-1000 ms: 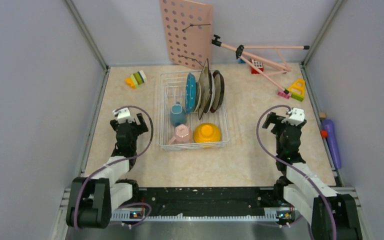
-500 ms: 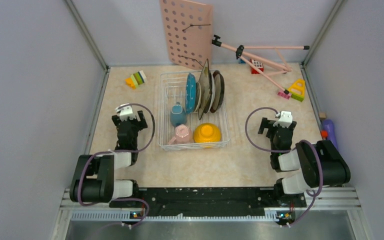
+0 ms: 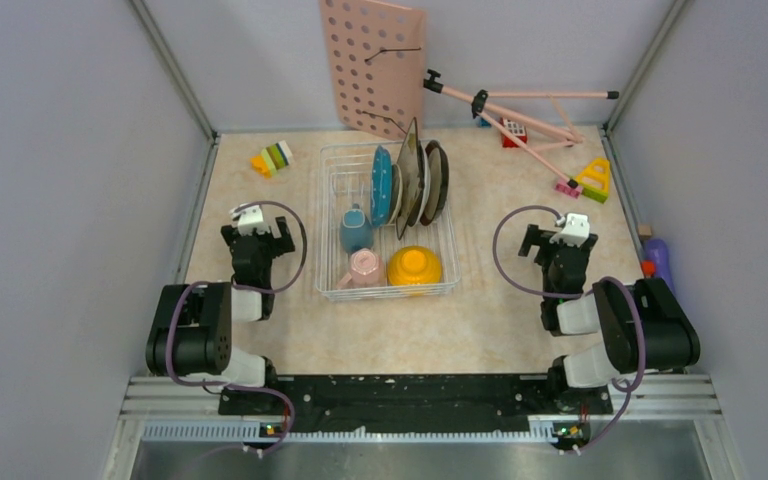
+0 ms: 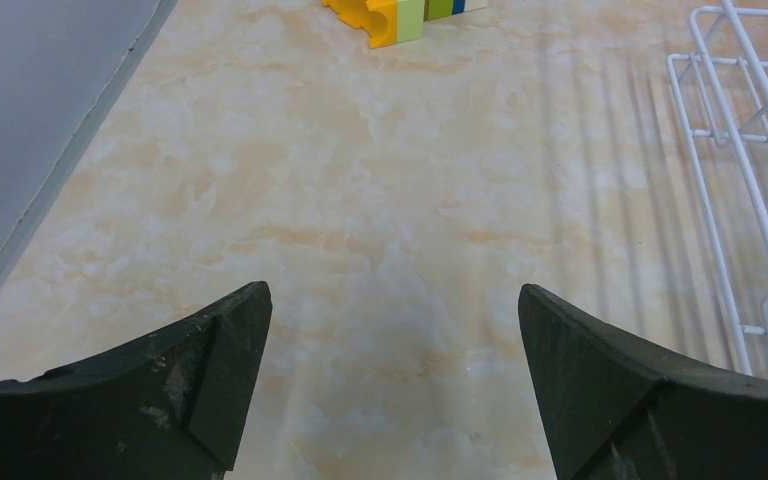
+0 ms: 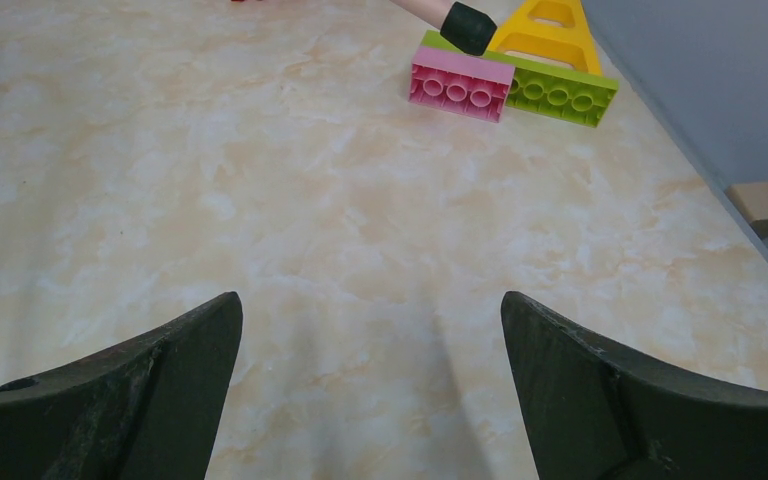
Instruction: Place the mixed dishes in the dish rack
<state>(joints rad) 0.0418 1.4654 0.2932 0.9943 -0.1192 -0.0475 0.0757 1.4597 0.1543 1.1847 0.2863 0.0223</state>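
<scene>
The dish rack (image 3: 317, 230) stands mid-table on the beige marbled surface (image 3: 480, 300), well apart from both arms. The mixed dishes (image 3: 381, 186) are inside it, with the yellow-orange bowl (image 3: 414, 266) at its near end. Grey walls (image 3: 70, 150) enclose the table, and a pink pegboard (image 3: 372, 65) leans at the back. The left gripper (image 3: 257, 238) and right gripper (image 3: 558, 245) flank the rack, jaws spread wide, gripping nothing.

My top view looks down from above the desk's (image 3: 480, 330) near edge. Both wrist views skim low toward its far edge; the left one shares the dish rack's (image 4: 708, 200) left wall.
</scene>
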